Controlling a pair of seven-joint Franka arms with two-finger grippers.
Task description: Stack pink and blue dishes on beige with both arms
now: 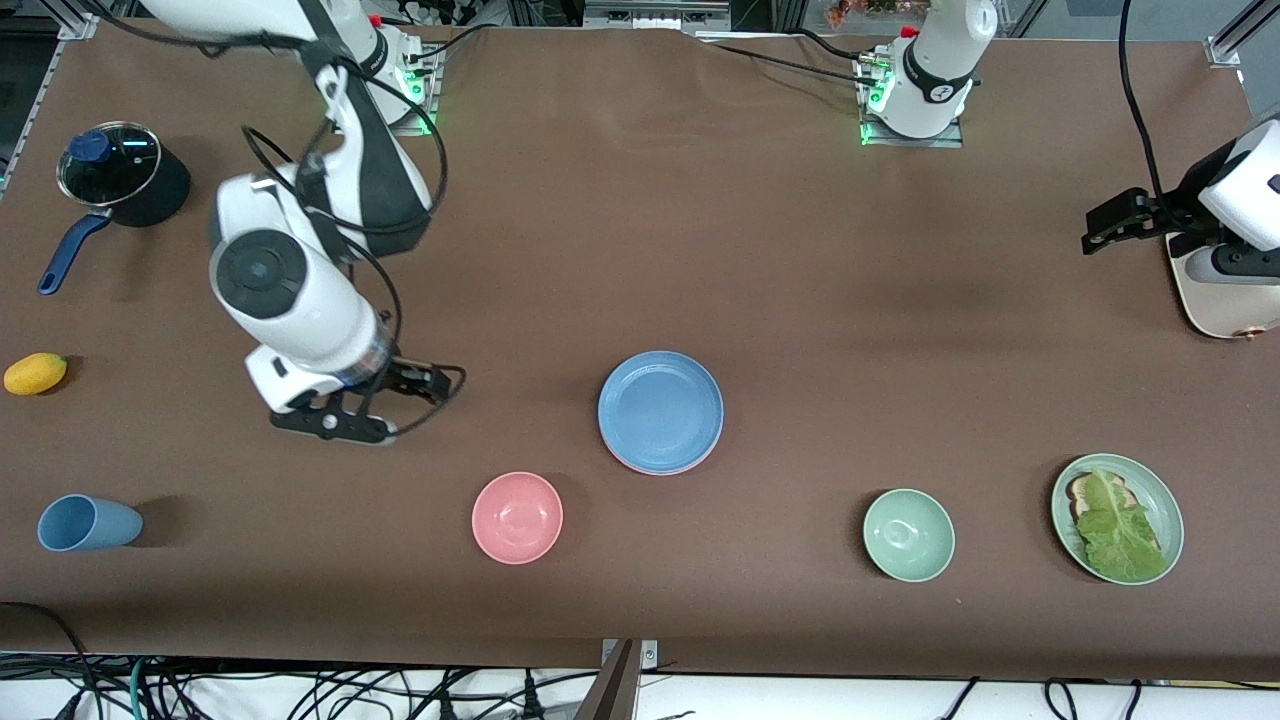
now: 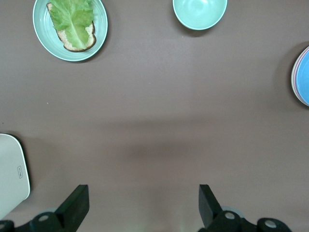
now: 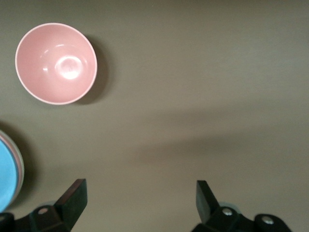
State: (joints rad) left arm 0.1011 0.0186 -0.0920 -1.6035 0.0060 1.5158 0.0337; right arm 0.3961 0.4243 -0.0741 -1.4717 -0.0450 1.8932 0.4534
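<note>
While both grippers hang empty above the brown table point(image 1: 640, 250), a blue plate point(image 1: 660, 409) sits on top of a stack near the table's middle, with the rim of a pink plate point(image 1: 648, 467) showing just under its edge nearest the front camera. No beige plate can be made out; whether it lies under the stack cannot be told.

The right gripper point(image 3: 140, 198) hovers over bare cloth toward the right arm's end of the table, its two black fingers point(image 3: 72, 198) spread wide apart, holding and touching nothing. Its wrist view shows a pink bowl point(image 3: 56, 63) on the cloth and the edge of the blue plate with a pink rim beneath it.

The left gripper point(image 2: 143, 203) is raised over the left arm's end of the table, beside a white board point(image 1: 1215, 300) with rounded corners. Its fingers point(image 2: 75, 205) also stand wide open and empty. Its wrist view takes in a green bowl point(image 2: 200, 12) and a green plate point(image 2: 70, 29) carrying bread and a lettuce leaf.

The pink bowl lies nearer the front camera than the stack, toward the right arm's end. The green bowl and green plate lie toward the left arm's end. At the right arm's end sit a blue cup point(image 1: 88, 523) on its side, a yellow fruit point(image 1: 35, 373) and a dark lidded pot point(image 1: 118, 180) with a blue handle.
</note>
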